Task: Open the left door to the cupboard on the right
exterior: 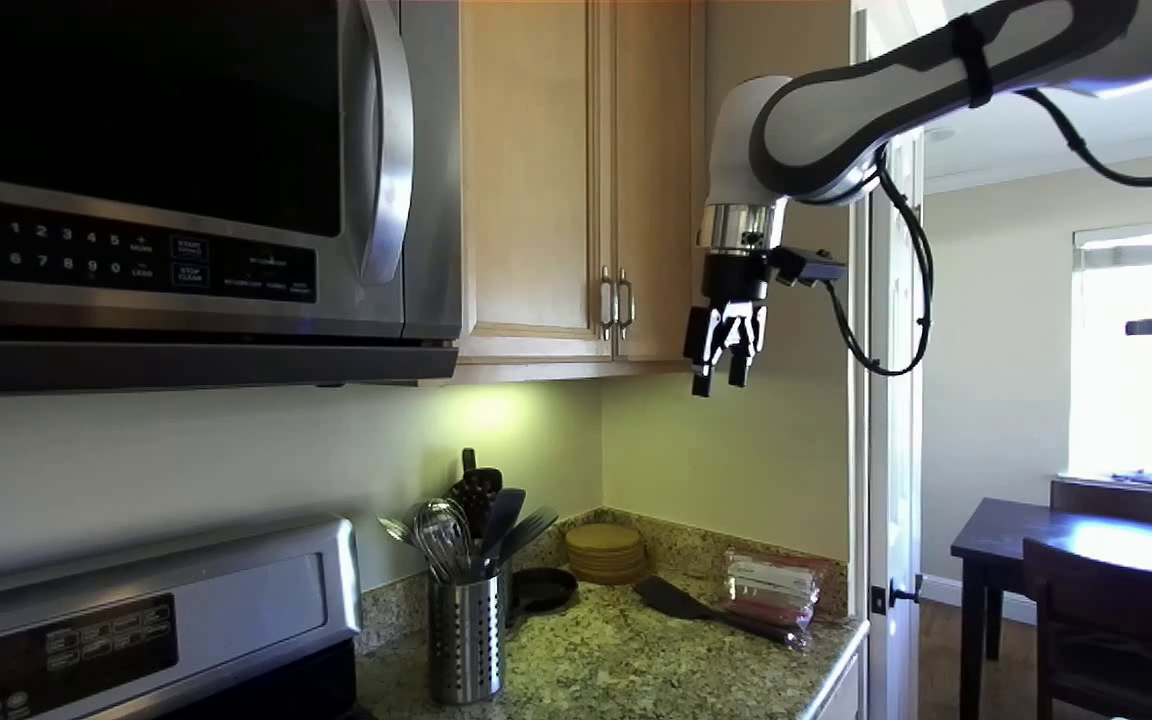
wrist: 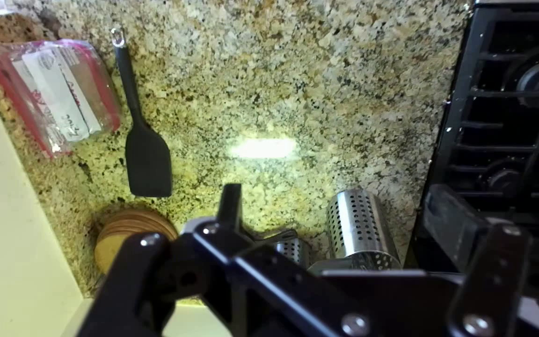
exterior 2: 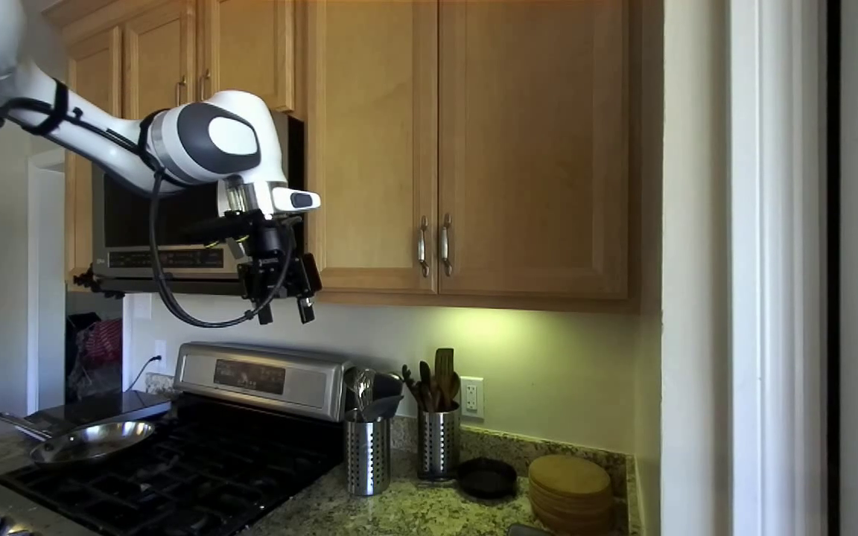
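Wrist view shows the black, jointed gripper [wrist: 342, 215] with its fingertips well apart. Pale maple, smooth and finely grained, forms the left door [exterior 2: 373, 149], a tall panel with a recessed centre; its slim, bowed handle [exterior 2: 422, 246] is brushed metal. It is the left half of the cupboard [exterior 2: 466, 301], beside the steel-and-black microwave [exterior: 136, 130], and sits closed, level with the right-hand door [exterior 2: 533, 149]. Below runs a speckled granite counter [wrist: 321, 84] bearing perforated steel canisters [exterior 2: 367, 458], a flat black spatula [wrist: 148, 159] and a stack of round tan discs [exterior: 604, 555]; past the doorway stands a dark table [exterior: 1006, 530]. The left door faces outward over the counter, its long axis vertical, the handle parallel to it along the lower right edge. The gripper hangs apart from the door; in both exterior views its fingers point down.
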Robot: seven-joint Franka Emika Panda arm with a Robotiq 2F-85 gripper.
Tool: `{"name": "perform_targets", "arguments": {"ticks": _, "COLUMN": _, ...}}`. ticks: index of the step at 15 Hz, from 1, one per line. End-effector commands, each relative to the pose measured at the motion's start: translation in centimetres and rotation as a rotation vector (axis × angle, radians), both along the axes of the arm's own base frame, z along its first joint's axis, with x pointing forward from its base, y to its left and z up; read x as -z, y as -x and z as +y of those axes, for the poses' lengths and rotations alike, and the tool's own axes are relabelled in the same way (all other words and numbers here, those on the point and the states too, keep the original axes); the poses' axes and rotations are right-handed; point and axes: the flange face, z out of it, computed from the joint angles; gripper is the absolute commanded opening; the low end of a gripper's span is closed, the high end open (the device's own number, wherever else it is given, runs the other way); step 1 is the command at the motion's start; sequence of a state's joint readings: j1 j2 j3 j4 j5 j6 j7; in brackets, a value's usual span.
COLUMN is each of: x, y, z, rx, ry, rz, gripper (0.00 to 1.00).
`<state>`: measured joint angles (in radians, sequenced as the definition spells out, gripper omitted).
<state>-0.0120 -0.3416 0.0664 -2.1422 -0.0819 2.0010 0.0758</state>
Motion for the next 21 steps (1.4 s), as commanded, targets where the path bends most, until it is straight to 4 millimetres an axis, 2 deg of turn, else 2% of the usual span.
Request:
{"name": "perform_targets", "arguments": {"ticks": 1, "x": 0.0, "y": -0.5, "z": 0.1, "rx": -0.002, "ry": 0.001, "rz": 0.002, "gripper": 1.0}}
{"name": "perform_targets", "arguments": {"ticks": 8, "x": 0.1, "y": -0.6, "z": 0.1, "rx": -0.002, "ry": 0.001, "rz": 0.005, "gripper": 1.0}}
{"name": "perform_targets", "arguments": {"ticks": 9, "x": 0.2, "y": -1.1, "z": -0.2, "rx": 0.01, "ry": 0.005, "rz": -0.007, "gripper": 1.0}}
{"name": "perform_targets", "arguments": {"ticks": 13, "x": -0.4, "y": -4.0, "z": -3.1, "rx": 0.037, "ry": 0.059, "rz": -0.112, "gripper": 1.0}}
{"name": "perform_targets", "arguments": {"ticks": 17, "x": -1.9, "y": -7.6, "z": -6.6, "rx": 0.05, "ry": 0.09, "rz": -0.245, "gripper": 1.0}}
{"name": "perform_targets", "arguments": {"ticks": 21, "x": -3.1, "y": -11.3, "z": -8.2, "rx": 0.066, "ry": 0.077, "rz": -0.352, "gripper": 1.0}}
